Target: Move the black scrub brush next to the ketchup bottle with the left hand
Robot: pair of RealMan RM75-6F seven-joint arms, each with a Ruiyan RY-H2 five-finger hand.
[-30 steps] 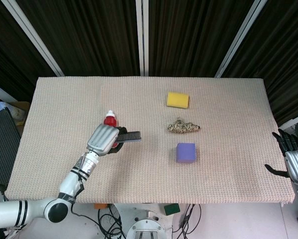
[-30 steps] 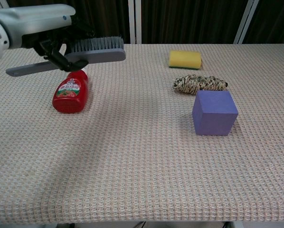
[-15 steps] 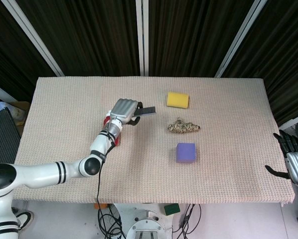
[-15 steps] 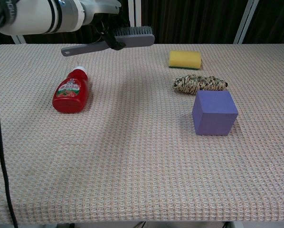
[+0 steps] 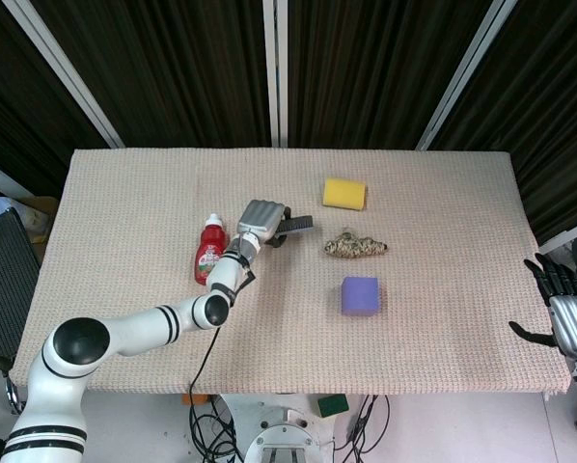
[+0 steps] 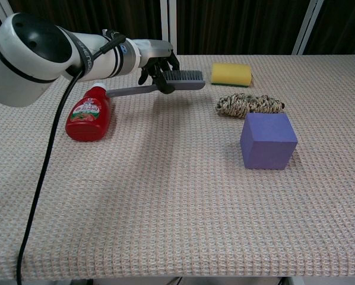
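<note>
1. Black scrub brush (image 6: pixel 159 85) sits in my left hand (image 6: pixel 157 60), held level above the table (image 6: pixel 165 208), bristles up, with its handle pointing back toward the ketchup bottle (image 6: pixel 89 114).
2. From the head view I see the left hand (image 5: pixel 261 220) wrapped over the brush (image 5: pixel 296 225), only the bristle end sticking out to the right of the fingers.
3. My fingers are curled around the brush's middle; the chest view shows them closed over the top of it.
4. Ketchup bottle (image 5: pixel 208 251) lies on its side on the woven cloth, cap toward the far edge, to the left of the brush and apart from it.
5. From the chest view, the handle tip ends just above and beside the bottle's cap; I cannot tell whether they touch.
6. My right hand (image 5: pixel 564 311) hangs off the right edge of the table, fingers spread and holding nothing.
7. A yellow sponge (image 6: pixel 231 74) lies near the far side, right of the brush head.
8. A coil of rope (image 6: pixel 249 104) lies just in front of the sponge, and a purple cube (image 6: pixel 268 141) stands in front of the rope, close to it.
</note>
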